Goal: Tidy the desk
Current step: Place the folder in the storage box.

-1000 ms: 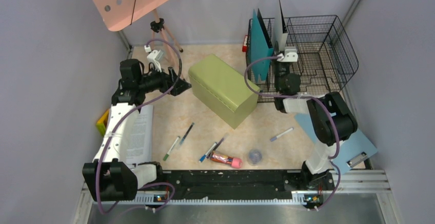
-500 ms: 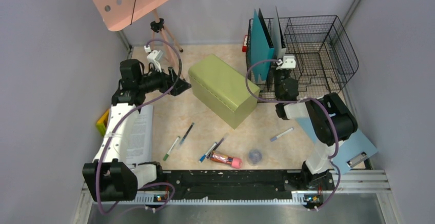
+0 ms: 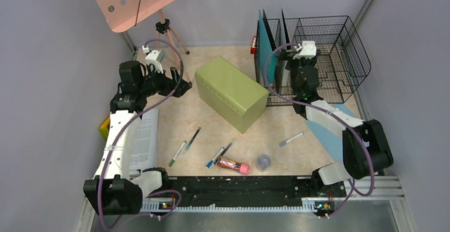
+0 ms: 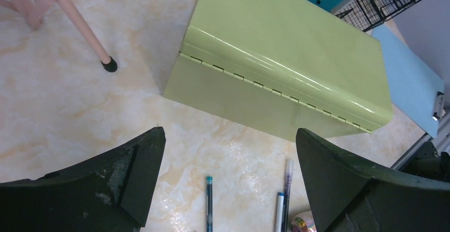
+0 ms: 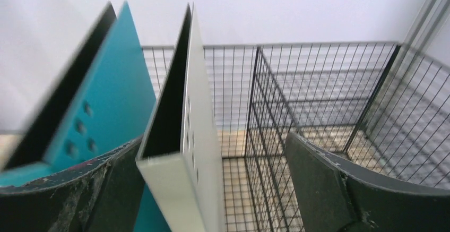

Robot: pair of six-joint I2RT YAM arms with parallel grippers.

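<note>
left gripper (image 4: pixel 228 134) open beside green box (image 4: pixel 276 46); right gripper (image 5: pixel 212 142) open by white folder (image 5: pixel 199 136), wire rack (image 3: pixel 339 46), desk (image 3: pixel 270 131) far-right corner

Left arm (image 3: pixel 119 136), right arm (image 3: pixel 330 118) outstretched; jaws apart.

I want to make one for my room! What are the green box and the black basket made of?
The green box looks like painted metal: glossy, with bright light streaks and a long hinge. It could be plastic. The black basket looks like thin coated wire joined in a see-through grid.
</note>
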